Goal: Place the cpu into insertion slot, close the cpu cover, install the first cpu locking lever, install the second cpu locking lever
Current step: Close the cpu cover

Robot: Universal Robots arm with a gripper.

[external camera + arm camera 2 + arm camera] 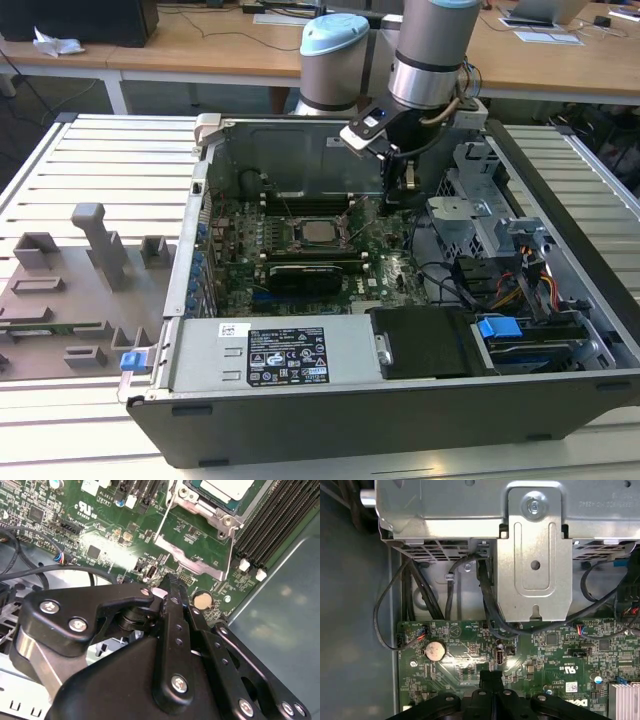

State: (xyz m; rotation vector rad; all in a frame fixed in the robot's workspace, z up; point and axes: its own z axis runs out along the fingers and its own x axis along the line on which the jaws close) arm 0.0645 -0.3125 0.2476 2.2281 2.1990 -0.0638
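The cpu (pixel 320 232) (pixel 227 487) lies silvery side up in the insertion slot (pixel 227 521) in the middle of the motherboard. The cpu cover (pixel 192 502) stands open on the gripper's side as a metal frame. A thin wire lever (pixel 164 517) runs beside the cover, and in the exterior view thin levers seem to stand up off the socket. My gripper (pixel 400 198) (pixel 170 582) (pixel 492 676) hangs low over the board toward the exterior view's right of the socket. Its black fingers are shut on nothing, close to the coin battery (pixel 434 651).
The open case holds a power supply (pixel 270 355) at the front and a metal drive cage (pixel 470 215) (pixel 535 565) with black cables (pixel 487 595) beside the gripper. Black memory slots (pixel 270 520) flank the socket. A grey fixture plate (pixel 70 290) lies on the table outside the case.
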